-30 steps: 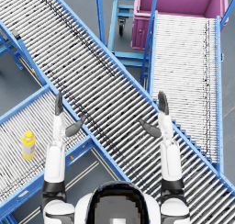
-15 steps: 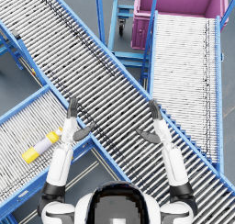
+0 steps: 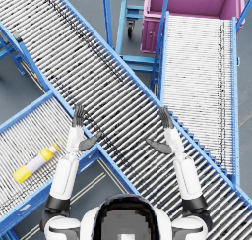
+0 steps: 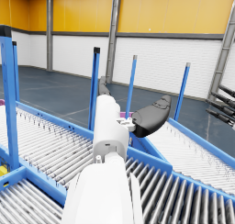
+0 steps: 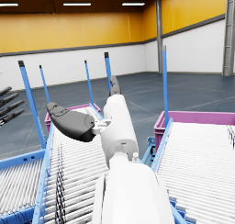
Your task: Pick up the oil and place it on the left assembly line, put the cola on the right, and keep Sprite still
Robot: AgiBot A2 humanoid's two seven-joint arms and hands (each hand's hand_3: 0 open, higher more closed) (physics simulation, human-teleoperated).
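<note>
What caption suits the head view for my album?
Left hand and right hand hover empty over the middle conveyor; a yellow bottle lies flat on the left line.

Oil btl [image 3: 35, 163] flat on L conveyor [image 3: 29, 133]

pink bin [image 3: 197, 2] cropped at top, oil bottle [image 3: 34, 164] label illegible
</note>
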